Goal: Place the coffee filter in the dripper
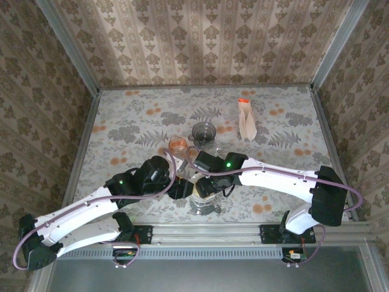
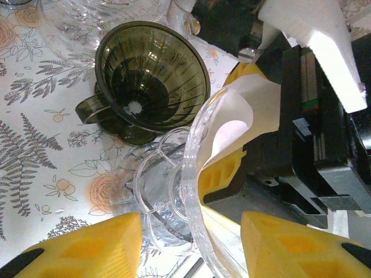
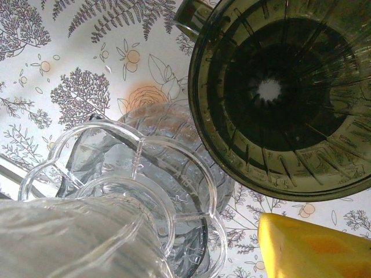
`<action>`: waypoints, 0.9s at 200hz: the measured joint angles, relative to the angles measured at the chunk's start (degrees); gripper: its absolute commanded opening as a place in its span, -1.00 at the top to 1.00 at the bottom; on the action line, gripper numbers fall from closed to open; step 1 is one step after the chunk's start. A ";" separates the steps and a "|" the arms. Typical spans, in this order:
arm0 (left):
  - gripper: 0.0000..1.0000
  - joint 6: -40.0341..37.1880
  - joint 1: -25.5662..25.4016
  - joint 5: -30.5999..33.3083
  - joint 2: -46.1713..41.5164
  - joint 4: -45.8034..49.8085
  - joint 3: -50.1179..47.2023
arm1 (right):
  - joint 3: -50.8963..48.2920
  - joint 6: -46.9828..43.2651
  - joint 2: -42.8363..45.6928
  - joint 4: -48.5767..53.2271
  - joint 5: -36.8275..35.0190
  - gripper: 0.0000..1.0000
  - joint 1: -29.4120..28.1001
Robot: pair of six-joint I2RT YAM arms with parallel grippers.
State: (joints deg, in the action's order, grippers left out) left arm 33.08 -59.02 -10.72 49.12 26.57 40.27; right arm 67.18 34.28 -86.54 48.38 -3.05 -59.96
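We are seating the white paper filter (image 2: 243, 110) in the clear ribbed dripper (image 2: 168, 191); left jaws released, right jaws unclear; next it likely needs pressing flush.

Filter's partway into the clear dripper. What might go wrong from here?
1. The filter sits half over the clear dripper rim, close to the right gripper; left like this, it may spring out or crease.
2. The dark dripper stands right beside the clear one; a nudge may knock it.
3. The left gripper brackets the clear dripper close to the right one; fingers may collide.
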 measured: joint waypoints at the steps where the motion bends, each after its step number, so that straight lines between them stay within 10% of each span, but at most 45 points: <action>1: 0.06 -0.02 0.00 0.00 0.00 -0.02 -0.02 | 0.00 0.00 0.02 0.00 0.00 -0.32 0.00; 180: 0.03 1.16 -0.02 -1.05 0.00 -2.56 -1.42 | 5.09 -0.22 8.37 3.61 -6.69 -0.44 -0.22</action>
State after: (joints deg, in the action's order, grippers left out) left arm 34.24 -59.05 -11.77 49.12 24.01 38.85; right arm 72.27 34.06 -78.17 51.99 -9.74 -60.18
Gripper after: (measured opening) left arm 0.480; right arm 0.723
